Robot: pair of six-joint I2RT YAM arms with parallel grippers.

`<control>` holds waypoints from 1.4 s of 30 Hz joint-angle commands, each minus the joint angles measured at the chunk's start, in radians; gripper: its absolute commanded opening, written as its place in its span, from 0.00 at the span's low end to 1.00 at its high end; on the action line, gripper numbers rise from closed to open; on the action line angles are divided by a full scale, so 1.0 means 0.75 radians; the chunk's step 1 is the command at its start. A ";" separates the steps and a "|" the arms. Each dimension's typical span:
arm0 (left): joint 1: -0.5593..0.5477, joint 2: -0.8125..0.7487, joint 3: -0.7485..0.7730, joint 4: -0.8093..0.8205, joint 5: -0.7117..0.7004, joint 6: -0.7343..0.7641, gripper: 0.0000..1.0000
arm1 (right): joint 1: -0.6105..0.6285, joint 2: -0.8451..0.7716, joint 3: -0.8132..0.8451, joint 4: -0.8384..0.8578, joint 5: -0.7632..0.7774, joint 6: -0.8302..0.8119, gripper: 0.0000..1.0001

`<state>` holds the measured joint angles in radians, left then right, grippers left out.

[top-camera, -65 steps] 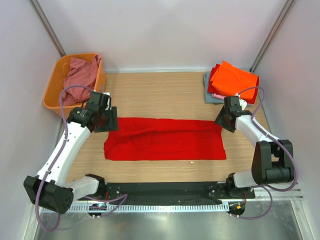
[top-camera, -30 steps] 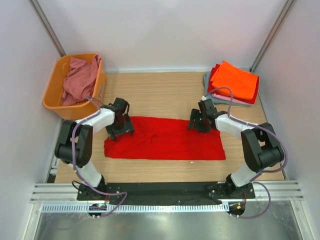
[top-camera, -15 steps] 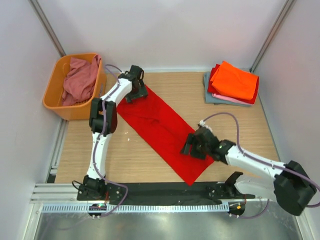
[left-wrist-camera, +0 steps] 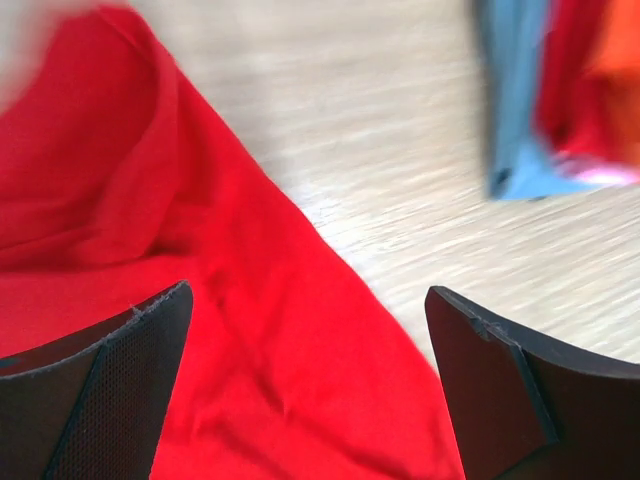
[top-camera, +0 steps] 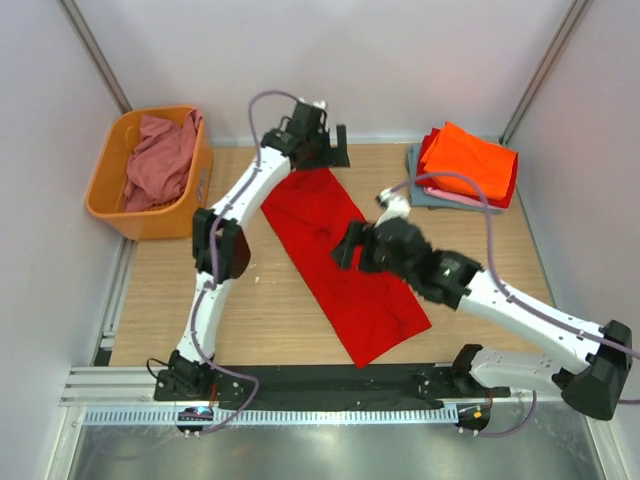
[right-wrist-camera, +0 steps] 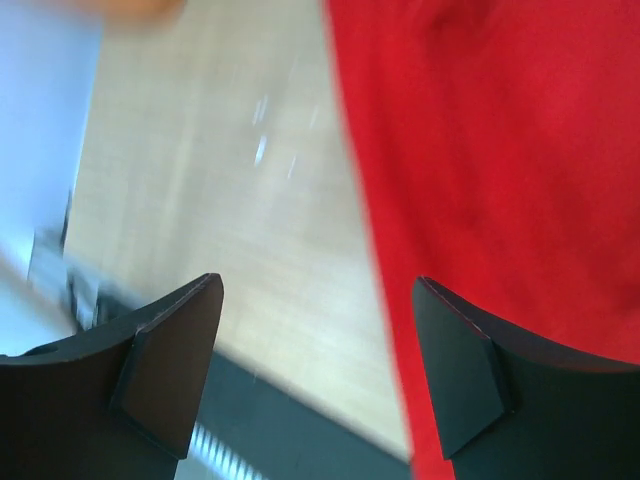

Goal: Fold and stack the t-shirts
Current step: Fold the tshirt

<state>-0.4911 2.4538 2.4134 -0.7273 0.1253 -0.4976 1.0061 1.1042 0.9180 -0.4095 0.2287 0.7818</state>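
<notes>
Upper left of the overhead view: orange basket at the counter's edge, with a crumpled dusty rose shirt inside.

Upper centre: left gripper, arm stretched far toward the back wall, hangs at the top end of the large red t-shirt. Its wrist view is blurred but shows the jaws spread wide and empty, with red cloth and bare wood below.

Centre: the red t-shirt lies flat as a long folded band, slanting from upper centre down toward lower right of centre.

Just right of centre: right gripper is over the band's middle. In the wrist view the jaws are parted and hold nothing, with the shirt's edge beneath. Contact with the cloth: cannot tell.

Upper right: folded stack, well apart from the band, with orange on top, red under it, a pink sliver, and grey-blue at the bottom.
</notes>
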 commanded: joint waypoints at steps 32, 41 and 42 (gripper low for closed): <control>0.092 -2.441 -1.968 -0.174 -0.239 -0.020 1.00 | -0.865 1.839 1.627 0.028 -0.839 -0.599 0.73; 0.092 -2.519 -2.077 -0.055 -0.190 -0.022 1.00 | -0.861 1.839 1.398 0.353 -0.911 -0.448 0.01; 0.092 -2.521 -2.081 -0.051 -0.190 -0.020 1.00 | -0.861 1.823 1.372 0.378 -0.846 -0.427 0.01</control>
<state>-0.4213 0.5785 0.8539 -0.8471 -0.0399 -0.5156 0.3515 2.5072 2.0113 -0.2443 -0.4583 0.4061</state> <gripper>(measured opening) 0.996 0.044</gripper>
